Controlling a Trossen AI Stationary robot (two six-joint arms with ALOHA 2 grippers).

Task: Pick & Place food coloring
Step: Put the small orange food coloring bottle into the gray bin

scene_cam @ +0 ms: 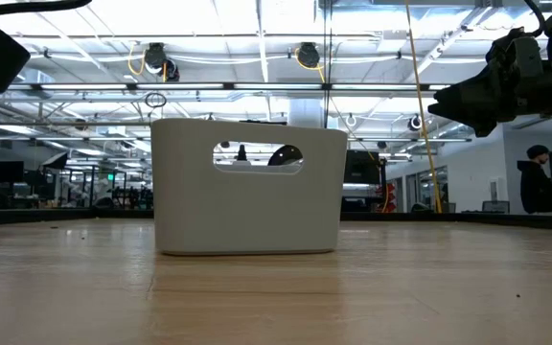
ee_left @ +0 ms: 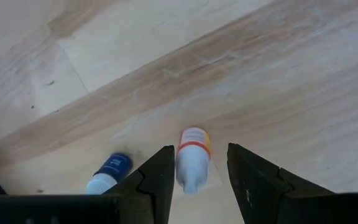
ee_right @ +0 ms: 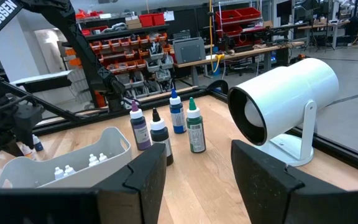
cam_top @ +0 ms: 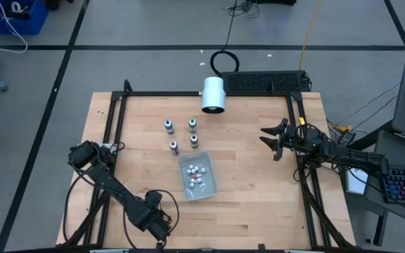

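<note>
Four small upright food coloring bottles stand on their bases on the wooden table: purple-capped [ee_right: 140,127], black-capped [ee_right: 159,140], blue [ee_right: 177,112] and green [ee_right: 195,127]. From above they form a cluster [cam_top: 181,135] beyond the bin. My right gripper [cam_top: 269,137] [ee_right: 197,152] hovers open to their right, pointing at them. My left gripper [cam_top: 159,223] [ee_left: 201,149] is open near the table's near edge, pointing down. Its fingers stand on either side of a tiny white orange-banded bottle [ee_left: 192,165] that stands upright. A blue-labelled one [ee_left: 110,171] stands beside it.
A pale bin [cam_top: 197,176] [scene_cam: 247,187] with small white-tipped pieces inside sits mid-table, nearer than the bottles. A large white cylinder on a stand [cam_top: 213,95] [ee_right: 284,99] is at the far edge. A black frame [cam_top: 118,105] runs along the table's sides. A person [scene_cam: 537,182] stands in the room behind.
</note>
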